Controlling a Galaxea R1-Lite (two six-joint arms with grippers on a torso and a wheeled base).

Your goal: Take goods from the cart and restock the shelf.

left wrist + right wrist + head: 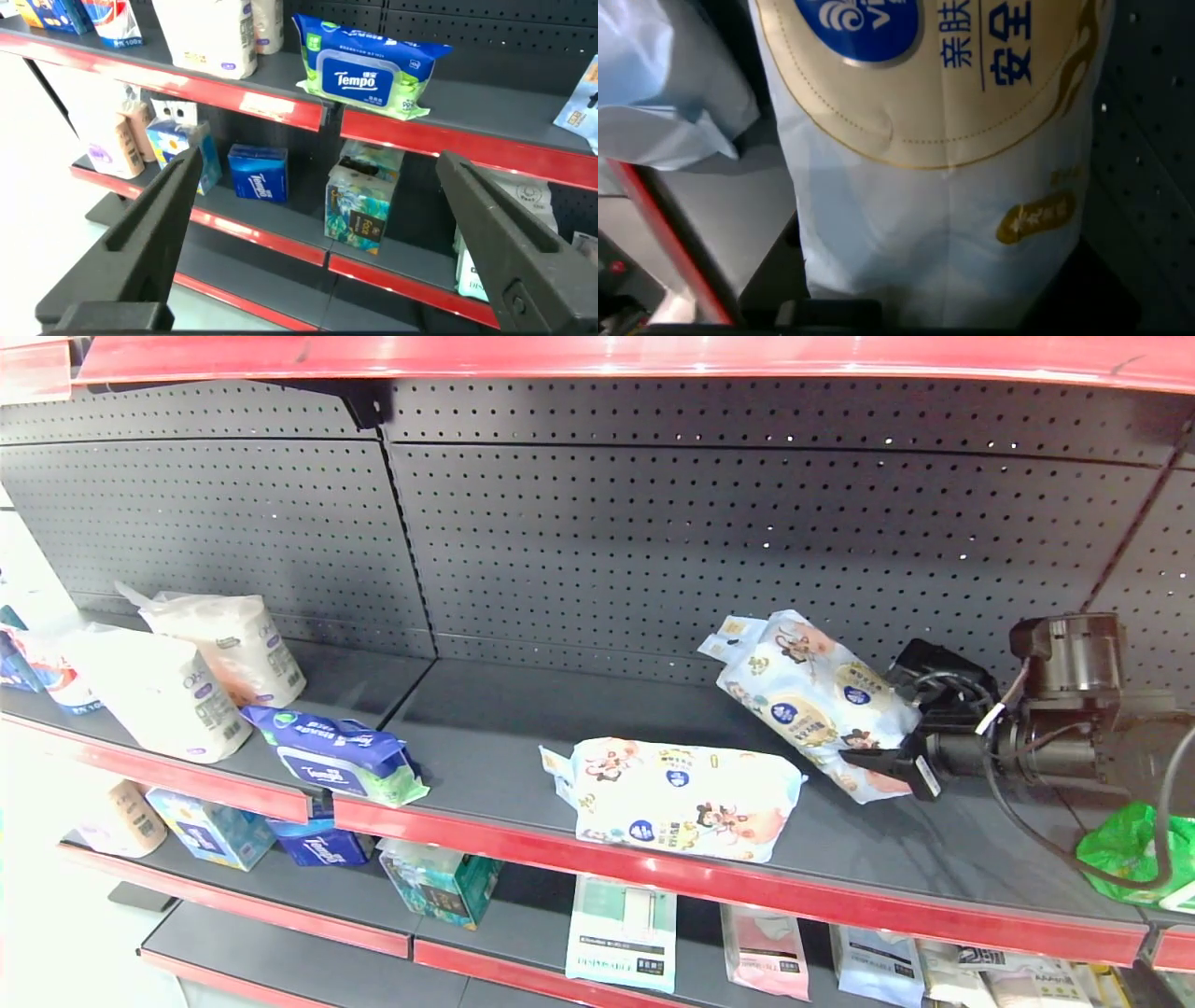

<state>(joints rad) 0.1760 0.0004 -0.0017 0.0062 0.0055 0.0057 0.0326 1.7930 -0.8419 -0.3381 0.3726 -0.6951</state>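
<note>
Head view: our right gripper (pixel 887 761) is clamped on one end of a cartoon-printed pack (pixel 812 695) over the grey shelf (pixel 485 719).
We see the pack tilted, close to the pegboard back (pixel 653 541), just behind a matching pack (pixel 681 798) lying flat at the shelf's front edge. Our left gripper (pixel 318 161) hangs with its fingers (pixel 140 243) spread wide, facing the lower shelves (pixel 262 229).

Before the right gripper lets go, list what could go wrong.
1. The tilted pack in the right gripper leans rather than lying flat; released so, it may topple onto the flat pack.
2. That flat pack lies close to the shelf's red front edge; a knock could push it off.
</note>
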